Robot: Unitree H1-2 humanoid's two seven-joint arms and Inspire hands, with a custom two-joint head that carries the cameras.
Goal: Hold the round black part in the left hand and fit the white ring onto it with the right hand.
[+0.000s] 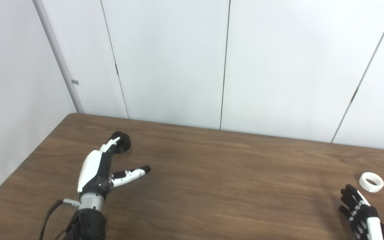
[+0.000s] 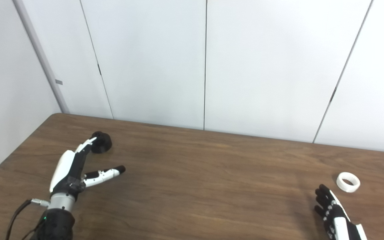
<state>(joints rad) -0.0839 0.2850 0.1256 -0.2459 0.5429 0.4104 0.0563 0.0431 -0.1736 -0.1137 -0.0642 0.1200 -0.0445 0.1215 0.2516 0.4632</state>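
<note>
Wooden tabletop [image 1: 212, 173] held our open left hand [image 1: 102, 166] reaching the black part [image 1: 122, 142]; our empty right hand [image 1: 358, 208] risked nudging the white ring [image 1: 371, 182] away at lower right.

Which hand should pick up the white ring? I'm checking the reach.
The right hand: its fingers are spread just short of the white ring, while the left hand is across the table at the round black part.

The table [image 1: 212, 173] had a brown wood-grain surface with a smooth, faintly satin finish. The white ring [image 1: 371, 182] looked like matt plastic, and the round black part [image 1: 122, 142] was dull black. The left hand [image 1: 100, 170] wore glossy white plastic shells over matt black parts above a metallic wrist collar.
</note>
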